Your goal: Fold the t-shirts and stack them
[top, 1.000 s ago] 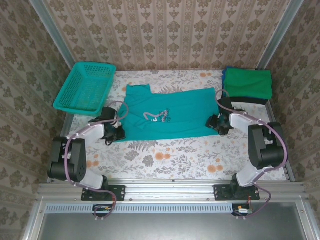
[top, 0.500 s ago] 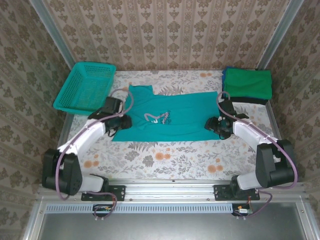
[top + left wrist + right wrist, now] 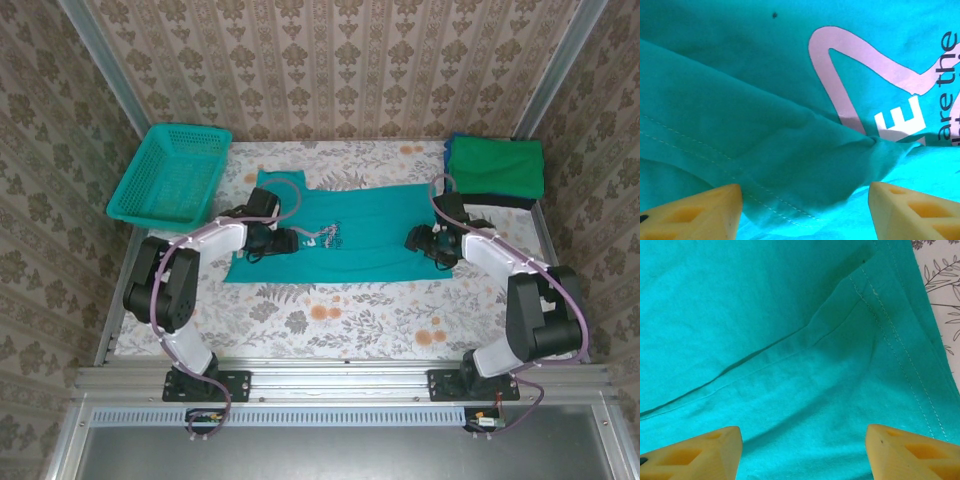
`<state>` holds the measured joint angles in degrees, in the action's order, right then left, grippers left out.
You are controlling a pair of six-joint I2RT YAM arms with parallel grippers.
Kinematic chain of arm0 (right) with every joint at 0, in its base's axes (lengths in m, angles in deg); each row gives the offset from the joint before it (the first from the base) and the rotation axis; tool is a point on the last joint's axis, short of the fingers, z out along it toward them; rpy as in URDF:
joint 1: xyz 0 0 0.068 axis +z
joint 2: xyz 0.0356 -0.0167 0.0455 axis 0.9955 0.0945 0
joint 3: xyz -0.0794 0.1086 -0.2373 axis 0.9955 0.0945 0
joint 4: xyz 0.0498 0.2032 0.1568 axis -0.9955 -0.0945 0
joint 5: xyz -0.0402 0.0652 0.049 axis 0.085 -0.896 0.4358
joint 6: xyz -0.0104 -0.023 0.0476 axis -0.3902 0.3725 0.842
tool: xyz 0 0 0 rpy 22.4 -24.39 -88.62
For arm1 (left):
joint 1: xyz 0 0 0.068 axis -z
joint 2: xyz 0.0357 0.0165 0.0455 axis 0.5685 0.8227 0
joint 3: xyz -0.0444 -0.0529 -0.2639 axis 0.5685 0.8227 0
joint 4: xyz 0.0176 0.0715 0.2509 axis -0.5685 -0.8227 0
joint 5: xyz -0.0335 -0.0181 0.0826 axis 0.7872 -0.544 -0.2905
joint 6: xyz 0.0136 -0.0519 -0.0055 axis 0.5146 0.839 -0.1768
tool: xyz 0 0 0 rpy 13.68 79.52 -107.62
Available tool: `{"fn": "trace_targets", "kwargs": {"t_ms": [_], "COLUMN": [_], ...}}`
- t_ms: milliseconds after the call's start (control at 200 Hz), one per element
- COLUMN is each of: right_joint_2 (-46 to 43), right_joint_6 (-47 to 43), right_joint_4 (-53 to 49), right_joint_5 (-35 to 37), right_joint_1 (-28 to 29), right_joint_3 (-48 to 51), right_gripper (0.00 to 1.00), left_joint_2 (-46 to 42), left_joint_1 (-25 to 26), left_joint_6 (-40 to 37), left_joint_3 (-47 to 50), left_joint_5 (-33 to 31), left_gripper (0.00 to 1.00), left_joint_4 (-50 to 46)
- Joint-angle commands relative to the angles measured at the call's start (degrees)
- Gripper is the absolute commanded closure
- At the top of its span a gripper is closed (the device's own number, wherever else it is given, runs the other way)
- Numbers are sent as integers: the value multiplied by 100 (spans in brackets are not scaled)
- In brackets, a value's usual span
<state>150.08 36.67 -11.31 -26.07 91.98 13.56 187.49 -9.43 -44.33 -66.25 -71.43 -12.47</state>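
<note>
Top external: teal t-shirt [image 3: 360, 252] beneath left gripper [image 3: 289, 240], right gripper [image 3: 412, 240].

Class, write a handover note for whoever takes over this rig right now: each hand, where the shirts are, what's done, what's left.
Left hand: open, over the teal shirt, near its print.
Right hand: open, over that shirt's other end.
Done: folded stack, green on top, back right corner.
To do: finish folding the teal shirt, add it to the stack.
</note>
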Motion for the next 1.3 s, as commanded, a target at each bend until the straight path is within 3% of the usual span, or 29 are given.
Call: {"fn": "trace_targets", "kwargs": {"t_ms": [0, 70, 240, 335, 410, 565, 740, 960, 1080, 1295], "right_joint_2": [151, 198, 229, 227, 227, 242, 422, 404, 325, 307], "right_joint_6": [-126, -116, -125, -144, -145, -168, -178, -208, -222, -239], "right_joint_4": [57, 87, 105, 100, 86, 133, 191, 170, 173, 192], "right_joint_5": [-117, -130, -139, -112, -122, -133, -168, -198, -182, -202], "right_joint_1": [5, 8, 0, 3, -4, 6, 6, 7, 8, 7], "right_joint_3": [-153, -155, -138, -125, -128, -85, -141, -155, -103, -47], "right_gripper": [32, 32, 32, 32, 31, 31, 31, 31, 31, 31], "left_joint_2": [97, 171, 161, 137, -77, -692, -644, -301, -214, -114], "left_joint_1": [19, 19, 18, -7, 0, 27, 266, 265, 257, 216], "left_joint_6": [107, 108, 24, -62, -84, -15, 293, 319, 259, 83], "left_joint_3": [114, 88, -38, -161, -130, 273, 762, 711, 596, 254], "left_joint_5": [112, 179, 188, 186, -1, -368, -79, -76, -115, -183], "left_gripper": [37, 48, 61, 76, 73, 55, 54, 42, 42, 65], "left_joint_4": [219, 231, 136, -19, -176, -323, 246, 328, 293, 85]}}
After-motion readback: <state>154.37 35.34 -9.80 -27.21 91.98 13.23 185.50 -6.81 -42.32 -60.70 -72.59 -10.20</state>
